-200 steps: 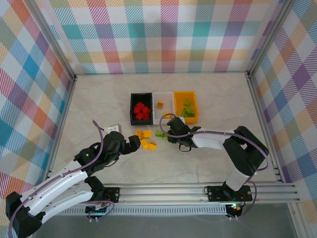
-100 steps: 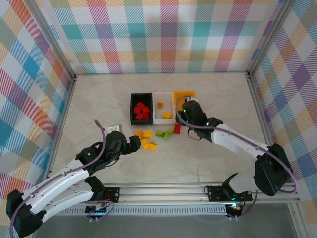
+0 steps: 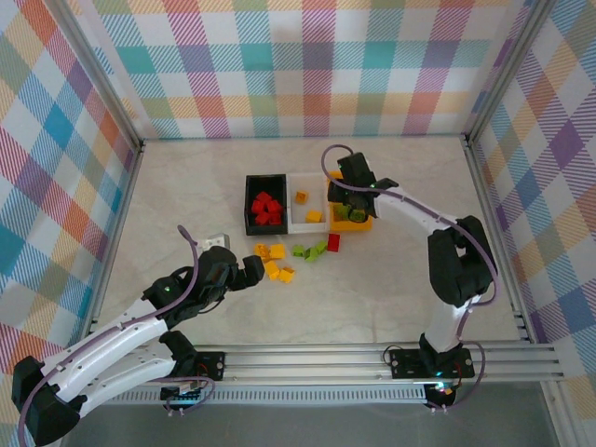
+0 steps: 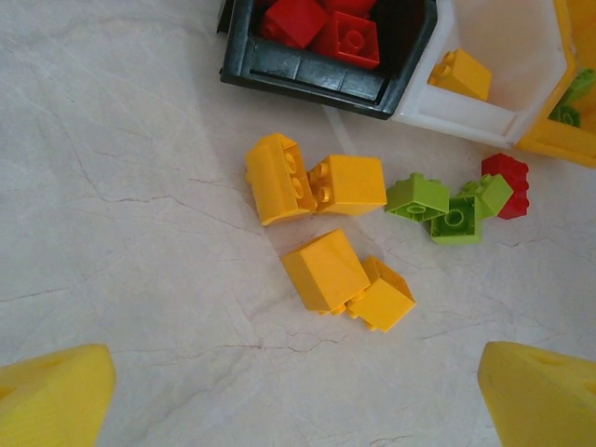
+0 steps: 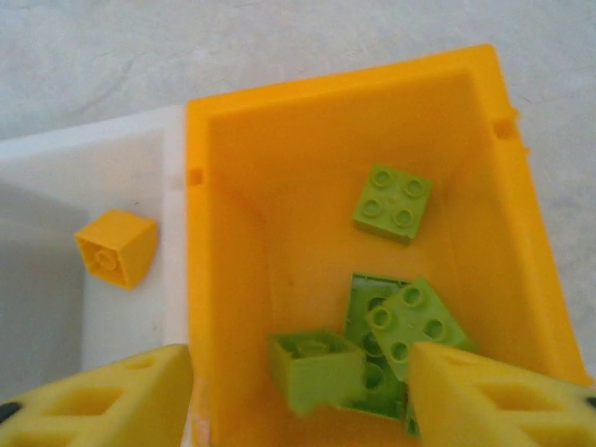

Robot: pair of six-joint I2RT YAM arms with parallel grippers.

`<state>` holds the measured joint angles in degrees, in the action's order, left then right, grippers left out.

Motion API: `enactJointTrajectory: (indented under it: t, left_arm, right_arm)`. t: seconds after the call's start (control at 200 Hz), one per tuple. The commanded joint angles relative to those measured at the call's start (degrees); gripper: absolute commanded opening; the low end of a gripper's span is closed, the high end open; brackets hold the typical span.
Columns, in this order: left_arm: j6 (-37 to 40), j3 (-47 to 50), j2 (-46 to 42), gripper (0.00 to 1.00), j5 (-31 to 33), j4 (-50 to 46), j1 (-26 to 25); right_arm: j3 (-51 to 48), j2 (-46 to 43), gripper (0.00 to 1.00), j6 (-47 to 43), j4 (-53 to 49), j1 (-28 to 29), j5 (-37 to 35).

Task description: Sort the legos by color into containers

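Four yellow-orange legos (image 4: 324,270) lie loose on the bench (image 4: 140,140) just short of the bins, with three green legos (image 4: 453,219) and one red lego (image 4: 507,182) close beside them. Over the orange bin (image 5: 223,279) the right gripper (image 5: 298,396) hangs with its fingers spread wide and nothing gripped. A green brick (image 5: 312,368) lies free between them among the other greens in that bin, so the step in hand looks like a green drop-off with the release made. The left gripper (image 4: 298,400) hovers over the loose pile, even wider apart and empty. The black bin (image 4: 307,79) holds reds, and the white bin (image 4: 466,116) holds two yellow-orange bricks (image 4: 463,73). Next, one arm probably needs to descend on a loose brick. The yellow ones touch in pairs, so singling one out calls for a careful approach.
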<state>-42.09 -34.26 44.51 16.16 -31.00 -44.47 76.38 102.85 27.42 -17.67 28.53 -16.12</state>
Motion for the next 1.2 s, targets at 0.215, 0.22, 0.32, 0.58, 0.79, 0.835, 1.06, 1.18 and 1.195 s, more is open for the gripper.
enactJointTrajectory:
  t: [0.215, 0.22, 0.32, 0.58, 0.79, 0.835, 1.06, 1.18, 1.195]
  left_arm:
    - [5.2, 0.5, 6.7, 1.0, -4.4, 2.1, -0.7]
    - [5.2, 0.5, 7.1, 1.0, -4.4, 2.3, -0.8]
    - [5.8, -0.9, 14.4, 1.0, -2.7, 3.4, -3.7]
    - [7.7, -4.8, 28.1, 0.95, 3.3, 6.2, -5.9]
    - [8.5, -7.4, 34.2, 0.92, 2.4, 12.5, -3.7]
    - [8.2, -7.8, 34.9, 0.9, 1.8, 13.9, -3.0]
    - [6.7, -10.0, 40.1, 0.78, 2.4, 15.7, -1.2]
    - [5.9, -9.8, 42.1, 0.73, 4.4, 13.5, -0.7]
    - [5.8, -9.7, 42.2, 0.73, 4.5, 13.4, -0.7]
  right_arm:
    - [-11.6, -14.3, 0.76, 0.2, 3.3, 6.2, 2.7]
    - [-11.9, -14.5, 0.76, 0.3, 3.4, 6.4, 2.7]
    - [-19.1, -19.0, 0.76, 1.7, 5.5, 9.4, 2.7]
    - [-29.4, -25.1, 0.78, 3.9, 8.2, 14.8, 3.9]
    - [-31.5, -27.4, 0.78, 4.6, 8.1, 15.4, 2.9]
    - [-31.8, -28.0, 0.78, 4.6, 8.2, 15.3, 2.6]
    - [-32.6, -30.7, 0.78, 4.1, 7.6, 15.4, 1.6]
    - [-33.1, -31.9, 0.78, 3.8, 7.6, 15.4, 1.3]
    - [-33.1, -32.1, 0.78, 3.8, 7.6, 15.4, 1.2]
